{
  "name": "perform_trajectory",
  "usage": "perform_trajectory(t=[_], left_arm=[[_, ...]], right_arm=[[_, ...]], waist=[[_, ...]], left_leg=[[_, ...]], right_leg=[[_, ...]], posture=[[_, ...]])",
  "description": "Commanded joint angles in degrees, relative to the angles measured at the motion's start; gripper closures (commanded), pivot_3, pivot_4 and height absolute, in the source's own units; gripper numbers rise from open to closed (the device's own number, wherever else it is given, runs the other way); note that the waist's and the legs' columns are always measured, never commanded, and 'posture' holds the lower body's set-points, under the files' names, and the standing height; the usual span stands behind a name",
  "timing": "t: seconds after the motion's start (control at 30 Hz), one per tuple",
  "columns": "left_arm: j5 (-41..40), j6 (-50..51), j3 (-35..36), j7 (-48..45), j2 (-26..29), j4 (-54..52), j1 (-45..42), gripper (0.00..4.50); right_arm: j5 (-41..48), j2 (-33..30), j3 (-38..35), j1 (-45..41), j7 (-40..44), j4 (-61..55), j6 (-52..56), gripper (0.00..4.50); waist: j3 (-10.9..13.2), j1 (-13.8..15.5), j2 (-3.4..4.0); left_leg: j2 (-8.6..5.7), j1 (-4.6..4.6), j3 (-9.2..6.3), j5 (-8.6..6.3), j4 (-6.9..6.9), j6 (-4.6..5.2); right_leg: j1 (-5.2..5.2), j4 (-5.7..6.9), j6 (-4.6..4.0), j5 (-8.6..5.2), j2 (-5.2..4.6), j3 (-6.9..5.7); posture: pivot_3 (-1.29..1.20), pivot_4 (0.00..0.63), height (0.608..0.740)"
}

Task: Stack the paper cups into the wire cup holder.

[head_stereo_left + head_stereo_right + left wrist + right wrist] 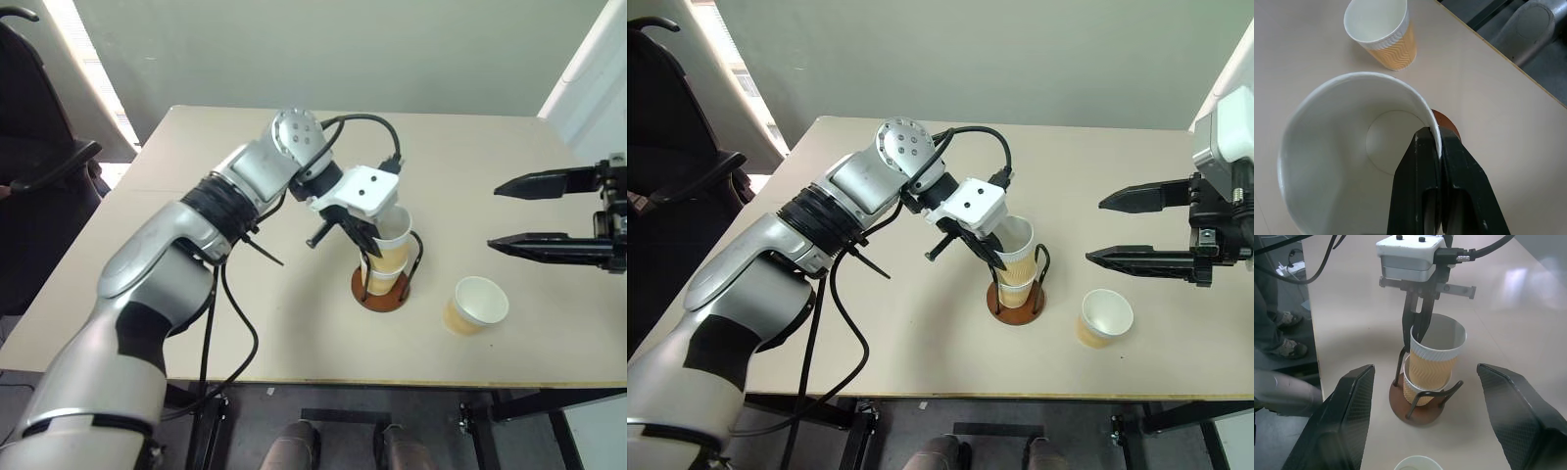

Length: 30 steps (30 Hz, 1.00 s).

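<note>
The left claw (367, 245) pinches the white rim of a yellow-tan paper cup (390, 243), lowering it into another such cup already seated in the black wire cup holder (382, 284) with its reddish-brown disc base, likely so the wires keep the stack upright; the right claw (1117, 227) hangs wide and empty beside the holder; the third cup (475, 305) stands just right of it on the beige table (196, 196).

Open tabletop (245, 323) around lone cup (476, 305)

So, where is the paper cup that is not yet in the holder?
The loose paper cup stands upright on the table near its front edge, on the robot's right, just beside the wire cup holder and below the right end effector.
</note>
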Motion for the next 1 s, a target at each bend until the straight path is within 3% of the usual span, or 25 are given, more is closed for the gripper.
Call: perform_trajectory(t=[0.03, 0.27, 0.4, 0.53, 0.67, 1.0], left_arm=[[0.74, -1.14, 0.49, -2.18, -0.61, 0.17, -0.55, 3.9], [1.34, -1.88, 1.78, -2.18, -1.02, 1.26, -1.31, 1.45], [0.71, 0.47, 6.15, -2.18, -2.22, 2.33, -1.86, 0.03], [-1.5, 6.32, 14.65, -2.18, -3.25, 3.76, -2.58, 0.03], [-3.98, 11.13, 20.73, -2.18, 0.46, 2.68, -0.26, 0.03], [-4.18, 16.76, 24.89, -2.18, 11.49, -5.84, 10.9, 0.03]], right_arm=[[0.34, -1.53, -3.04, -0.14, -0.01, -0.42, -0.57, 1.03], [0.44, -1.97, -2.54, 0.25, -0.38, -0.56, -0.58, 1.03], [0.39, -1.75, -1.04, -0.32, -1.98, -0.29, -0.23, 1.03], [0.21, -0.25, -1.17, 1.47, -5.14, -1.57, 0.75, 1.03], [1.42, 2.85, -1.73, 5.15, -9.23, -5.71, 1.97, 1.03], [-2.89, -0.75, 4.29, 14.41, -12.29, -13.75, 4.37, 1.03]], waist=[[0.0, 0.0, 0.0], [0.0, 0.01, 0.0], [0.0, 0.02, 0.0], [0.0, 0.01, 0.0], [-0.02, -0.05, 0.04], [-0.08, 0.13, 0.13]], left_leg=[[0.0, 0.0, 0.0, 0.0, 0.0, 0.0], [0.0, -0.01, 0.0, -0.02, -0.01, 0.03], [-0.01, -0.02, 0.0, -0.03, 0.0, 0.04], [-0.01, -0.02, 0.01, -0.04, 0.0, 0.05], [0.02, 0.03, 0.04, -0.05, -0.03, 0.03], [-0.03, 0.1, -0.01, -0.04, 0.06, 0.04]], right_leg=[[0.0, 0.01, 0.01, -0.01, 0.0, 0.0], [0.0, 0.01, 0.07, -0.05, 0.0, 0.0], [0.0, 0.0, 0.09, -0.06, 0.0, 0.01], [-0.01, 0.0, 0.1, -0.06, 0.0, 0.01], [-0.01, 0.03, 0.13, -0.08, 0.02, 0.01], [0.07, 0.05, 0.15, -0.11, 0.05, 0.05]], posture=[[0.0, 0.15, 0.74], [0.0, 0.15, 0.74], [0.0, 0.15, 0.74], [0.0, 0.15, 0.74], [0.0, 0.15, 0.74], [0.0, 0.15, 0.74]])
